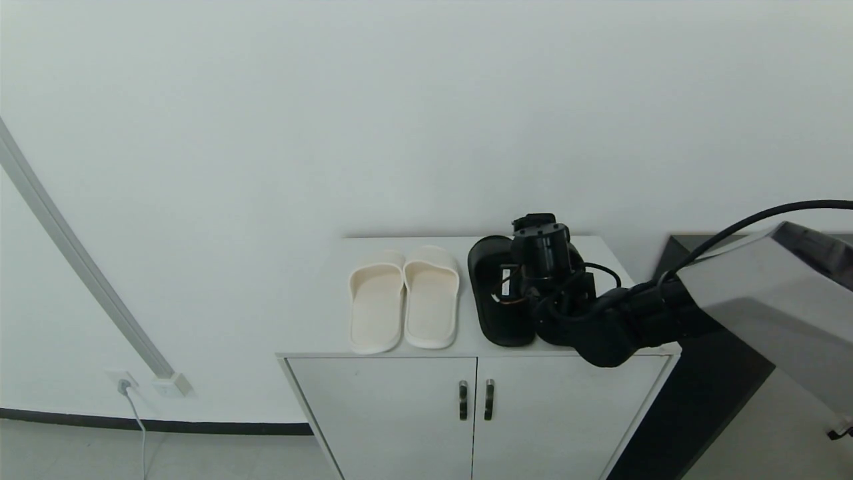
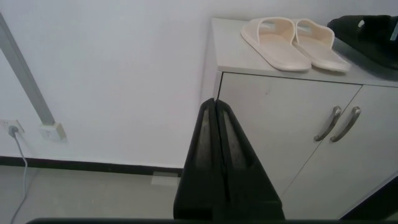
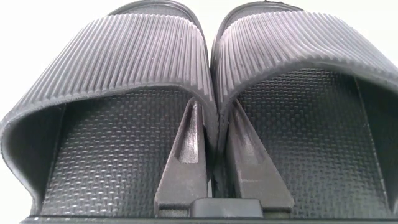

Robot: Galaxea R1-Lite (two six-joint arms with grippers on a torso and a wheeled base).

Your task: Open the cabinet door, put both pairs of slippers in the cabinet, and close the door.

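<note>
The left hand (image 2: 216,104) is held low, off the cabinet's left front corner, its fingers pressed together on nothing. The cabinet (image 1: 333,313) is seen with both doors (image 1: 386,413) shut. Its two handles (image 1: 463,400) stand upright, side by side at the middle seam, and its inside is hidden.

Two pairs of slippers are laid on its top. The cream slippers (image 1: 404,300) are set left of middle and touch side by side. Their long axes run front to back, with heels at the front edge and toes pointed at the wall (image 1: 426,120). Just to their right, across a narrow gap, the black slippers (image 1: 496,313) are laid the same way.

The right hand (image 3: 214,106) is set into the black pair from the heel end. One finger is placed in each slipper, and the two inner side walls are gripped, pressed together, between the narrowly set fingers below the ribbed straps (image 3: 143,68).

On the wall to the left, a socket (image 1: 123,383) with a cable (image 1: 136,420) plugged in is seen near the floor, under a slanted conduit (image 1: 66,247).
</note>
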